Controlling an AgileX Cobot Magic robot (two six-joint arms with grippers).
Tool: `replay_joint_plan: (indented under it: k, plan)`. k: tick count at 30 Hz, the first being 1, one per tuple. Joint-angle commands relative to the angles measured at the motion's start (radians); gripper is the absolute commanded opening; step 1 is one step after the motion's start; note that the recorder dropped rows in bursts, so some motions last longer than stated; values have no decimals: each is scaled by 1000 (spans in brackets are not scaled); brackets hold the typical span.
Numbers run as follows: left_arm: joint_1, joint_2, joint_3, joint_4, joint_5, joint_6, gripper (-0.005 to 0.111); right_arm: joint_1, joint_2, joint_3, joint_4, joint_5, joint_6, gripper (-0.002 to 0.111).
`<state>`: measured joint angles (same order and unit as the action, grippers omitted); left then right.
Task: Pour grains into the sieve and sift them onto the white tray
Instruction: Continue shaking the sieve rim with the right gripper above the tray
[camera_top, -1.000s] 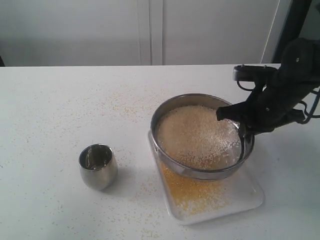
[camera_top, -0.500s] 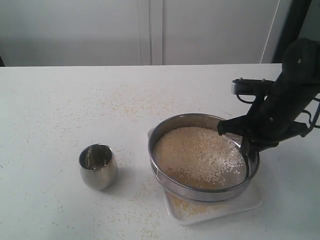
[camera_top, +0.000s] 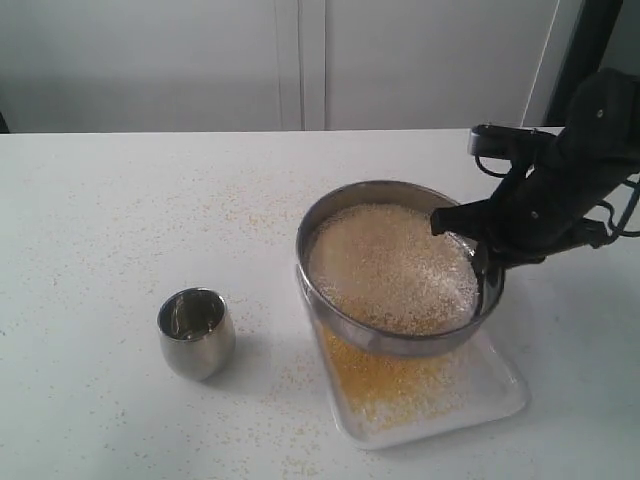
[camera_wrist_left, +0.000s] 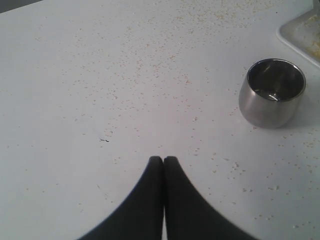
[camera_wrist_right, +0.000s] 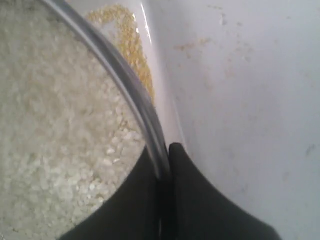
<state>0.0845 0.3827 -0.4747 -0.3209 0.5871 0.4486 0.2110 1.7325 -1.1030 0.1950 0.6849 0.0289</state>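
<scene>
Two grippers: right gripper (camera_top: 487, 262) clamped on sieve (camera_top: 400, 345) rim, sieve held over tray (camera_top: 505, 385); left gripper (camera_wrist_left: 163, 161) closed, empty.

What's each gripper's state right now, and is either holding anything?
Left gripper: closed, holding nothing.
Right gripper: closed on the rim of the sieve.

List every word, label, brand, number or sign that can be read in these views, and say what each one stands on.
None: no word, label, brand, number or sign can be read in any view.
The sieve, the steel cup, the white tray and the table show plain surfaces without print.
One tiny dark mark on the table, in the left wrist view, is too small to make out.
</scene>
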Motion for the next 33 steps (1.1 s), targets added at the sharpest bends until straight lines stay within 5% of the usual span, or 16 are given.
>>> replay_joint_plan:
  k: [1,2,3,4,6,7,8,9,12,15,18,21,33]
  plan:
    - [-6,-5,3,-9,9,-1,0,-2,-16,10,23,-14,1,0]
    - [-6,-5,3,-9,9,-1,0,-2,6,7,37,-201,1,0]
    - [-6,-5,3,-9,9,-1,0,-2,8,1,51,-157,5,0]
    - [-6,-5,3,-9,9,-1,0,-2,-5,-22,44,83,-29,0]
    - [-6,-5,3,-9,9,-1,0,-2,-10,-3,42,244,-45,0]
    - [-6,-5,3,-9,9,-1,0,-2,-7,1,58,138,-54,0]
    - [-6,-5,3,-9,9,-1,0,-2,8,10,62,-149,-55,0]
    - [-6,-5,3,-9,9,-1,0,-2,14,4,66,-125,-29,0]
    - [-6,-5,3,-9,9,-1,0,-2,-9,12,40,264,-52,0]
    - [-6,-5,3,-9,9,-1,0,-2,17,31,50,-164,-49,0]
    - [-6,-5,3,-9,9,-1,0,-2,-10,33,28,255,-36,0]
    - [-6,-5,3,-9,9,-1,0,-2,1,47,41,-129,-21,0]
    - [-6,-5,3,-9,9,-1,0,-2,-6,29,61,-17,-69,0]
